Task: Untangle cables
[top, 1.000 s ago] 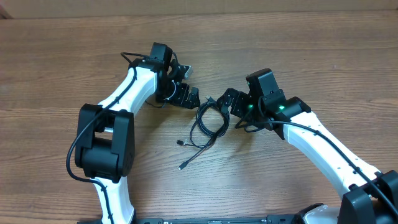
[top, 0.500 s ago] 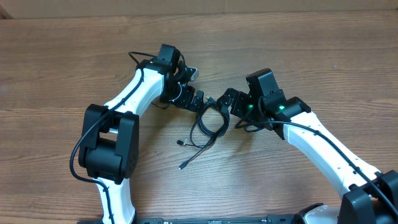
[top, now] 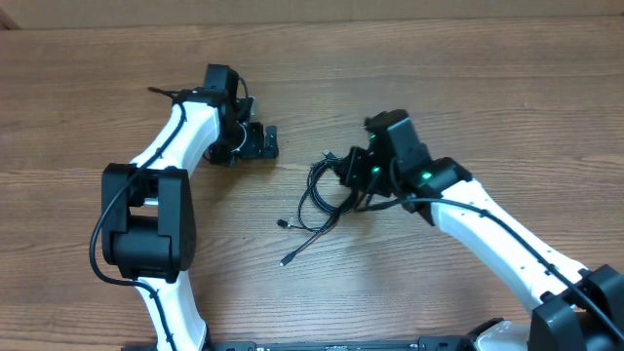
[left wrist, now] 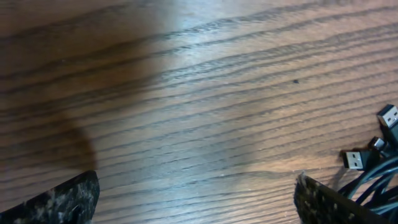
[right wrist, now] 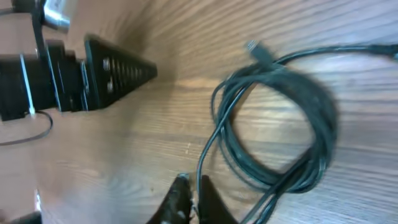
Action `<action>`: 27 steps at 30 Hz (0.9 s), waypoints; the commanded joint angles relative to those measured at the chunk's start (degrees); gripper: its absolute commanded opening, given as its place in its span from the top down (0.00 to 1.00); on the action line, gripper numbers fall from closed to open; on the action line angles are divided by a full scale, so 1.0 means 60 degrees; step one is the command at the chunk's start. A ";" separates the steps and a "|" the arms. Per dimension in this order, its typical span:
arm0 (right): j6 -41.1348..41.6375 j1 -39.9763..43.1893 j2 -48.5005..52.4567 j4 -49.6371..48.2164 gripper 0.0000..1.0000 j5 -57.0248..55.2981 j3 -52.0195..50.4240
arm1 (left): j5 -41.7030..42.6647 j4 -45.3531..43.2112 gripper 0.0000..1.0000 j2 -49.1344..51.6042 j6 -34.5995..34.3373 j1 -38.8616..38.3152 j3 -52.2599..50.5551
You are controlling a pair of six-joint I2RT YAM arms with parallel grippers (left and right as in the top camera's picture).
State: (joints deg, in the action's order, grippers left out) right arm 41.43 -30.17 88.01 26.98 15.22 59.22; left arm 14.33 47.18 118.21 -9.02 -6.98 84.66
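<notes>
Cables point(top: 327, 190) look light, limp, snag-prone; best pinched on one outer strand just ahead of the clenched right pincer point(right wrist: 189, 199). The left pincer point(top: 271, 142) gapes, empty, well aside.

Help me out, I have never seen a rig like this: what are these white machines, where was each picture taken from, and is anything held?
These are two robot arms at a wooden table. One picture looks down from above; the other two come from cameras on the wrists. Thin black cables lie tangled between the arms. The left gripper is open over bare wood, holding nothing. The right gripper is shut at the cable loop; whether it pinches a strand is unclear.
</notes>
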 commanded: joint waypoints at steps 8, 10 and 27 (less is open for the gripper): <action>-0.0047 -0.1297 0.1009 -0.1231 0.77 -0.0991 -0.0004 | 0.0146 0.0022 0.00 0.0004 -0.0284 -0.0160 0.0208; -0.0047 -0.1355 0.1253 -0.1290 0.72 -0.1486 -0.0004 | 0.0146 0.0018 0.00 0.0004 -0.0288 -0.0160 0.0208; 0.0138 -0.0393 0.1756 -0.0954 0.64 -0.1166 -0.0004 | 0.2386 -0.0127 0.00 0.0007 0.1501 -0.0288 0.0208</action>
State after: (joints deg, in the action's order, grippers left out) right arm 42.04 -31.35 97.41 22.35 6.79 59.22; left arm 30.89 46.70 118.21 2.50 -8.34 84.68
